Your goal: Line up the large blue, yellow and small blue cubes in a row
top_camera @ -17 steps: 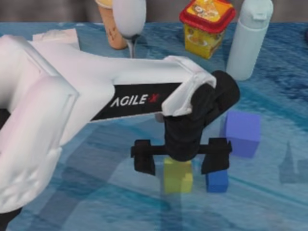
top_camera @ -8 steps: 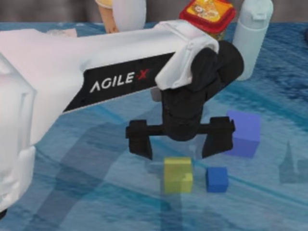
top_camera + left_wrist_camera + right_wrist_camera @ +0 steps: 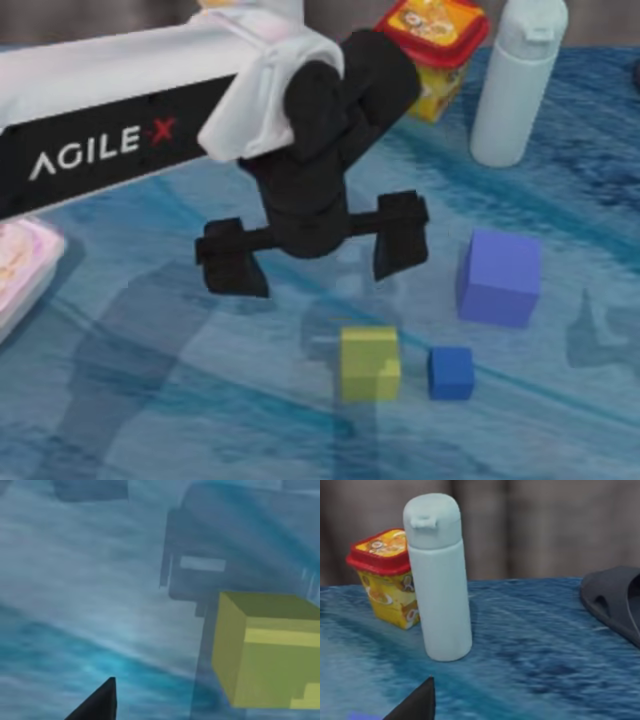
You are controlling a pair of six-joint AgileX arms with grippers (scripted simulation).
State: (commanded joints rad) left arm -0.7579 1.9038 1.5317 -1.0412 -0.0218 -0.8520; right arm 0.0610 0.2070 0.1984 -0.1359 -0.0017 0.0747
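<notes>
On blue marbled tabletop (image 3: 150, 400), the matte yellow-green cube (image 3: 369, 363) is set beside the small royal-blue cube (image 3: 451, 372); the left gripper (image 3: 312, 255) hangs above, spread empty. Next, the large periwinkle cube (image 3: 499, 277) is likely aligned.

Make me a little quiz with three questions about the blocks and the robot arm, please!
1. True or false: the left tool is holding the yellow cube.
2. Which cube is nearest the pale bottle? A) small blue cube B) large blue cube C) yellow cube
3. Fill in: the tub at the back has a ___ lid.

Key: 1. False, the tool is open above the table. 2. B. 3. Red.
</notes>
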